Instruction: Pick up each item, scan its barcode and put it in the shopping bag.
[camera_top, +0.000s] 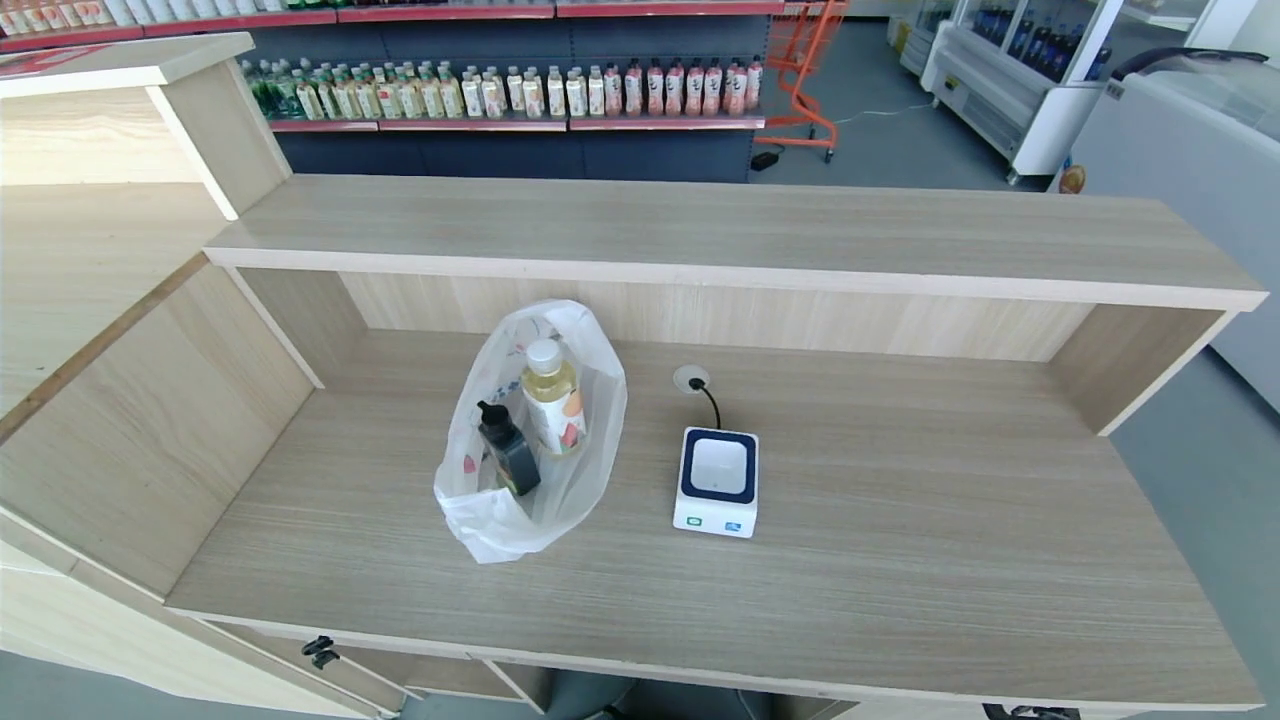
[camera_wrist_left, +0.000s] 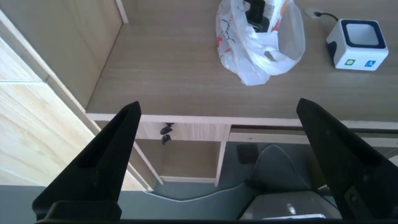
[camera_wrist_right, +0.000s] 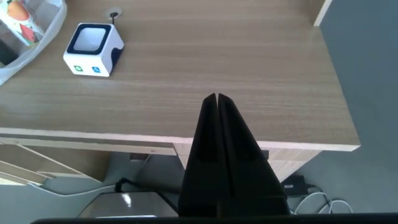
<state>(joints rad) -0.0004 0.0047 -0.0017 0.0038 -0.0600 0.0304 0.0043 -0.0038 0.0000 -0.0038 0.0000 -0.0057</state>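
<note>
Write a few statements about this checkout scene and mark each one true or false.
1. The scanner stands on the counter, to the right of the shopping bag. True.
2. The shopping bag is empty. False: it holds a white-capped bottle and a dark bottle.
3. The left gripper is open and holds nothing. True.
4. The right gripper grips a bottle. False: it is shut on nothing.

My left jaws are spread wide, the two dark fingers well apart with nothing between them. They hang back from the front edge of the bench, tilted down toward it. My right jaws are closed and empty, their fingers pressed flat together, also back from that front edge.
</note>
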